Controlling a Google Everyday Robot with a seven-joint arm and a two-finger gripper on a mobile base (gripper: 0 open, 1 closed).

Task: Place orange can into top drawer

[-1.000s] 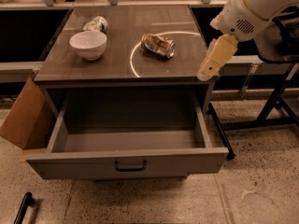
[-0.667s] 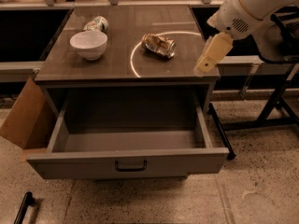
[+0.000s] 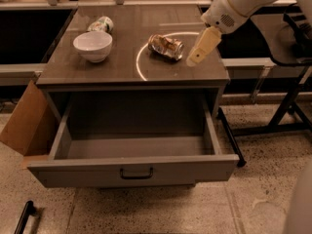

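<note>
Two cans are lying on the cabinet top (image 3: 112, 71) over the open top drawer (image 3: 195, 169), a white-and-green can (image 3: 101, 24) by the white bowl (image 3: 92, 46) and the orange can (image 3: 166, 46) midway, our gripper (image 3: 194, 59) hovering just right, grip unclear to us.

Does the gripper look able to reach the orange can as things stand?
Probably yes: the gripper hovers just right of the orange can, with nothing between them; the white bowl sits far left.

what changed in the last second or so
The gripper moved left and up in the picture, closing in on the orange can without touching it. Nothing was taken hold of or let go. The orange can, white bowl, patterned can and open top drawer stayed put.
</note>
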